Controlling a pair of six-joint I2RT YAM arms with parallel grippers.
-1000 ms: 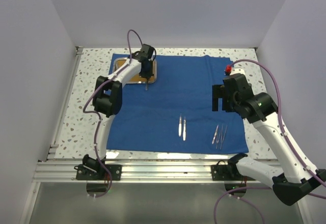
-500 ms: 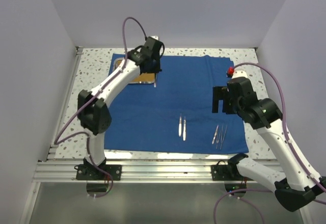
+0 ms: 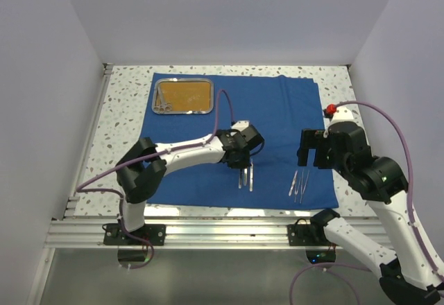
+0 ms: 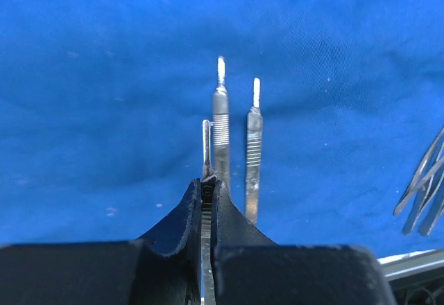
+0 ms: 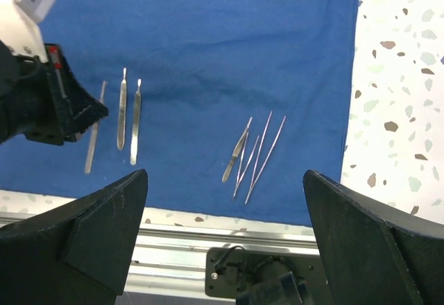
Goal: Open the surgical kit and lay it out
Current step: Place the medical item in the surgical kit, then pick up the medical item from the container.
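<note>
Scalpels (image 4: pixel 220 135) lay just right of your left gripper (image 4: pixel 208 193), long axes parallel to the thin instrument (image 4: pixel 206 142) it pinched. Your right gripper (image 3: pixel 313 154) hung spread, farther away.

Tray (image 3: pixel 191 97) holding forceps (image 3: pixel 161 102) on cloth wrap's (image 3: pixel 277 118) far-left corner; near front, left to right: slim instrument (image 5: pixel 94 128), two scalpels (image 5: pixel 122 111), tweezers (image 5: pixel 238 149).

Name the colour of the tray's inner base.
The tray's base is orange-brown; the top external view shows it best.
</note>
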